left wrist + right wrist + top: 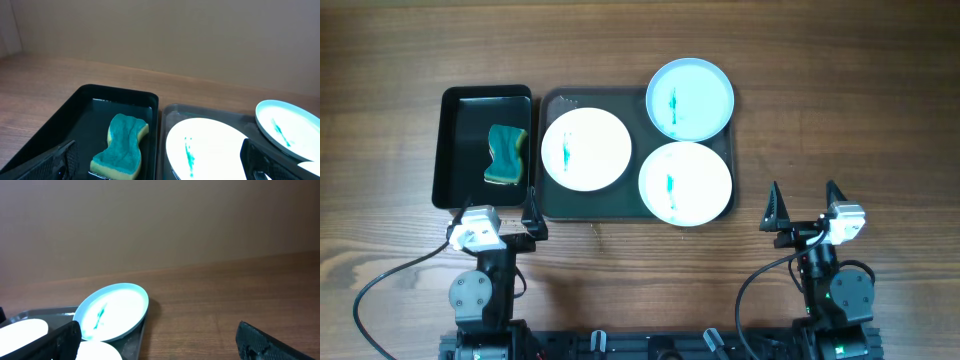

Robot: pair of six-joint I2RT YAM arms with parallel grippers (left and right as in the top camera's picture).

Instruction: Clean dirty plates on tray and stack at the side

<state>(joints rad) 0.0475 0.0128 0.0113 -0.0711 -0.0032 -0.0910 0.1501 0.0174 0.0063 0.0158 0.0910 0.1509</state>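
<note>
Three round plates lie on the dark tray. A white plate is at the left. A pale blue plate sits at the back right, over the tray's rim. A white plate is at the front right. Each bears a teal smear. My left gripper is open and empty, just in front of the bin and tray; its view shows the left plate and blue plate. My right gripper is open and empty over the table, right of the tray; its view shows the blue plate.
A black rectangular bin stands left of the tray and holds a teal-and-yellow sponge, also in the left wrist view. Bare wooden table lies right of the tray.
</note>
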